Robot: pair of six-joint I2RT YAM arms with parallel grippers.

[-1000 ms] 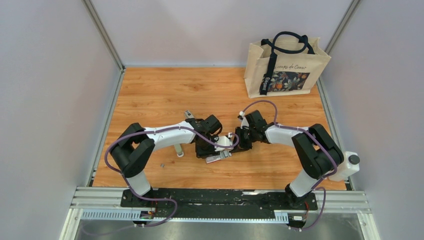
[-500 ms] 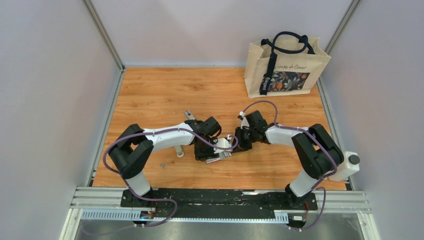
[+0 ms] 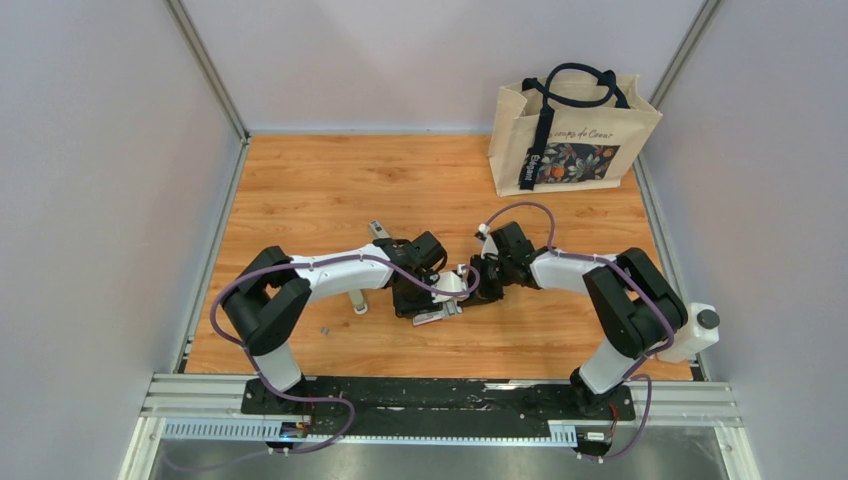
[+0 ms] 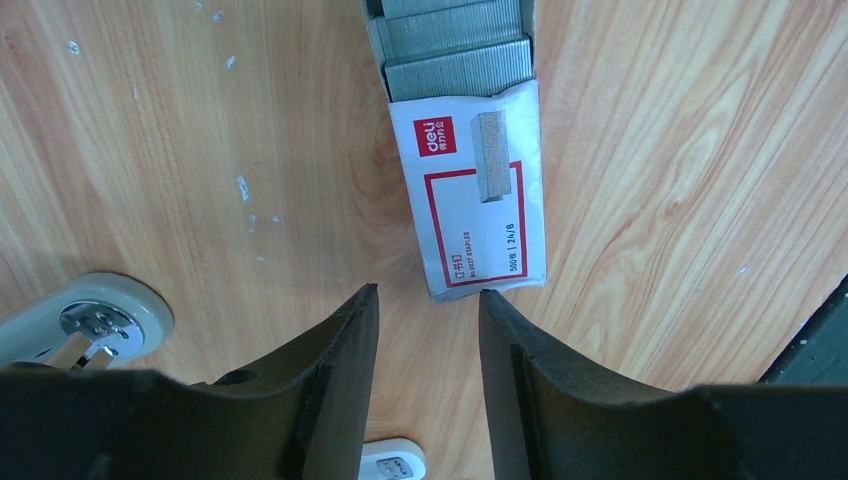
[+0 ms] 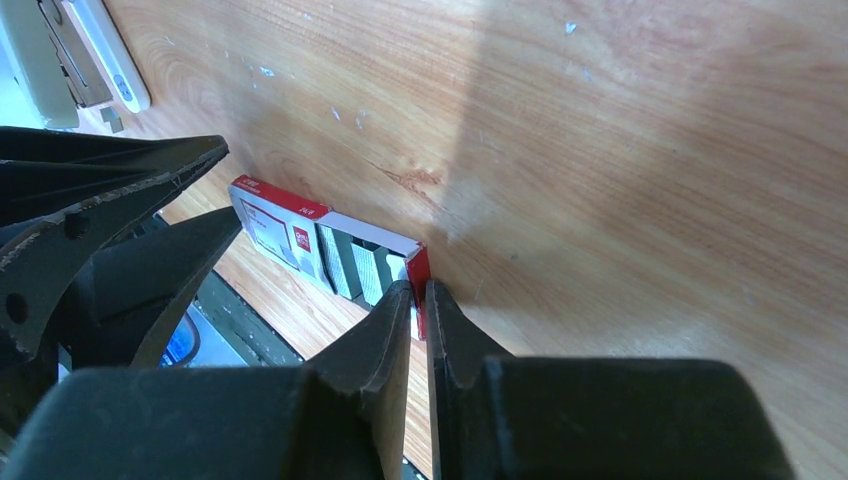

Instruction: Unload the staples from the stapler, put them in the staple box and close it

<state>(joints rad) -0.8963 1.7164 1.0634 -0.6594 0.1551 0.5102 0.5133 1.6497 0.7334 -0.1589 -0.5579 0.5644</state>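
The small stapler (image 3: 357, 300) lies left of my left gripper. It shows a pale grey end with silver metal in the left wrist view (image 4: 85, 322) and dark metal parts in the right wrist view (image 5: 55, 48). A red-and-white staple box (image 3: 438, 314) lies half open between the grippers, with staple strips showing in it (image 4: 480, 200). My left gripper (image 4: 425, 292) is open and empty, its tips just off the box's closed end. My right gripper (image 5: 420, 288) is shut on the red end flap of the box (image 5: 290, 235).
A printed tote bag (image 3: 572, 135) stands at the back right. A small grey-silver piece (image 3: 377, 228) lies behind the left arm. A tiny grey bit (image 3: 325, 328) lies front left. A white strip (image 5: 112, 62) lies beside the stapler.
My left gripper has stayed near the box's end. The right gripper and the box have hardly moved.
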